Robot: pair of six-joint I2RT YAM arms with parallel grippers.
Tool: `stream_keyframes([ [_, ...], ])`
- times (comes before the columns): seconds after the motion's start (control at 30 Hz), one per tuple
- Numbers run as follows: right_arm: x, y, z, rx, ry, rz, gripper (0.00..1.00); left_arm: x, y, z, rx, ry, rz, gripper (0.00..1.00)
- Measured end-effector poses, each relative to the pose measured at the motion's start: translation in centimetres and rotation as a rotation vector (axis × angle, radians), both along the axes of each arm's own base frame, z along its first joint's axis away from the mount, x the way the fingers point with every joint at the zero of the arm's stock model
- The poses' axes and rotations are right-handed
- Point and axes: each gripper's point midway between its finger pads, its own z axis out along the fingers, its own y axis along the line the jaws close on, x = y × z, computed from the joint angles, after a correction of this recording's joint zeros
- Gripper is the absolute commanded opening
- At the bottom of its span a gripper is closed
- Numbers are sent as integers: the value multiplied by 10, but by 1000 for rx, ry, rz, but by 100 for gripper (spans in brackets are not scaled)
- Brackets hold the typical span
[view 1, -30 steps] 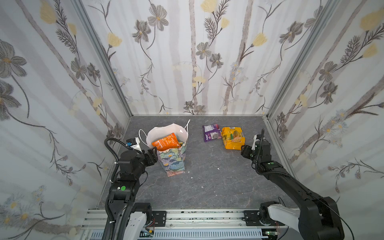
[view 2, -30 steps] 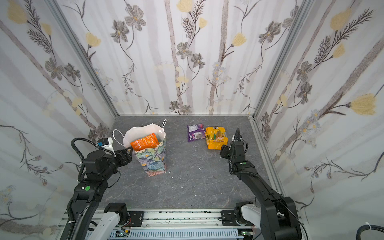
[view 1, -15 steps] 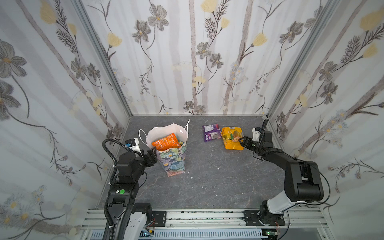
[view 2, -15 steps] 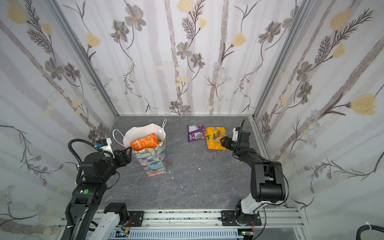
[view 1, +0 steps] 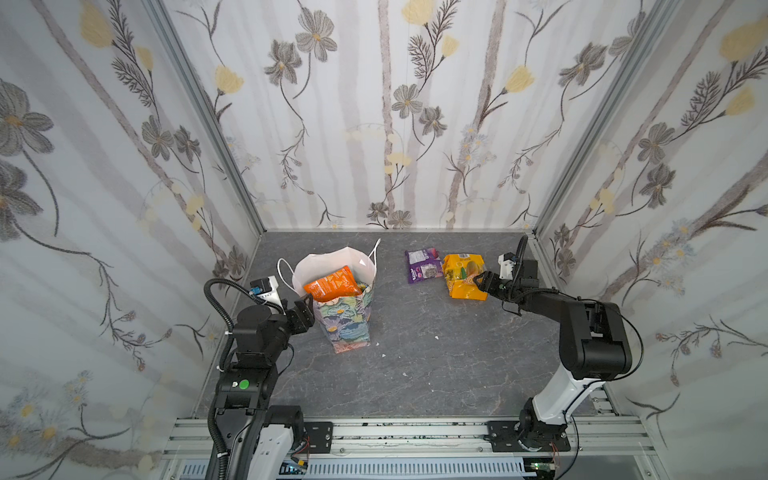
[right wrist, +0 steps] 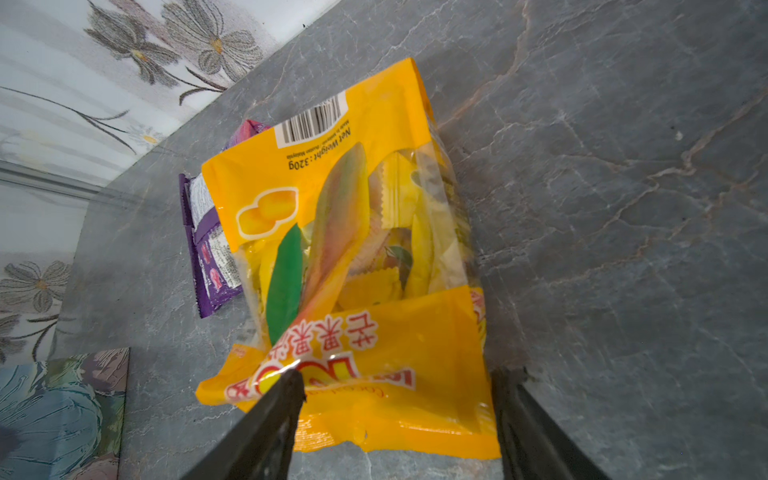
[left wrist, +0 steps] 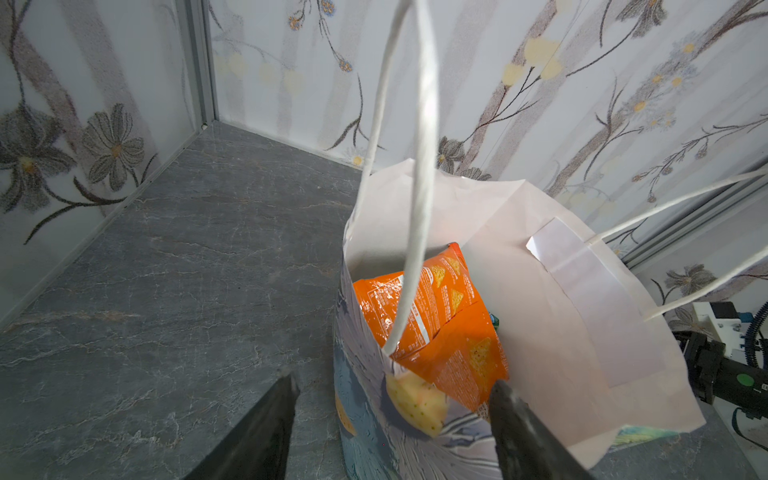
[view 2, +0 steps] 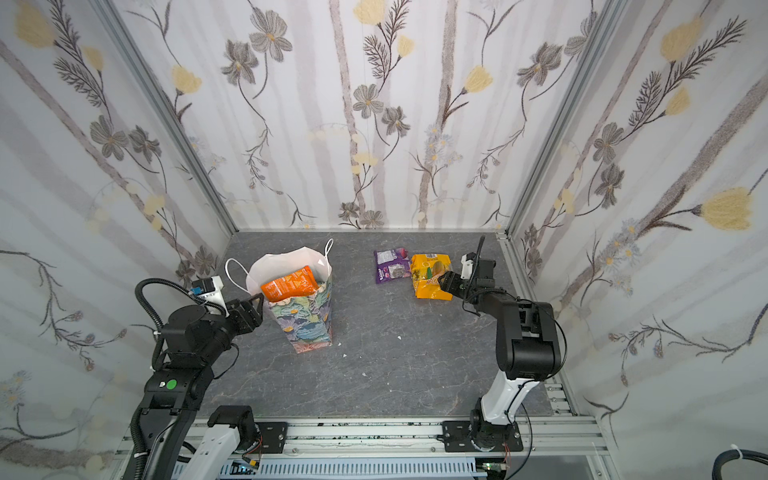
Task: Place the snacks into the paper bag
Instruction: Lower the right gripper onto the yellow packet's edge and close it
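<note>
Right tool [right wrist: 401, 376]: jaws apart, straddling the end of the yellow packet [right wrist: 353, 257], which is marked "Net Weight : 320g" under a barcode [right wrist: 312, 120]. The purple packet [right wrist: 208, 249] lies just beside it on the bench [view 1: 415, 353]. Left tool [left wrist: 395, 381]: jaws apart, astride the paper bag [left wrist: 582, 311] rim. The orange packet [left wrist: 436, 324] sits inside.

One paper bag [view 1: 347, 324], one orange packet [view 1: 332, 284], one purple packet [view 1: 424, 266], one yellow packet [view 1: 463, 272], left claw [view 1: 306, 302], right claw [view 1: 480, 279]

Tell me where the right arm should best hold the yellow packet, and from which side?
Probably grip the yellow packet by its flat sealed end nearest the right gripper, coming from that arm's own side, fingers across the thin edge. It lies flat, and the purple packet crowds its far side.
</note>
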Motion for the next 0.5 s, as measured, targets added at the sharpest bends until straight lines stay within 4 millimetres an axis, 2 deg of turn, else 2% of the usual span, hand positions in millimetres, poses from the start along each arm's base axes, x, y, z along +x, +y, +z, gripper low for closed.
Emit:
stream_keyframes([
  [0.2,2,-2,-1,1,1,-6,65,0,0,-1,0,1,-1,73],
  [0.5,8,-8,-5,15,10,-29,38,0,0,-1,0,1,0,73],
])
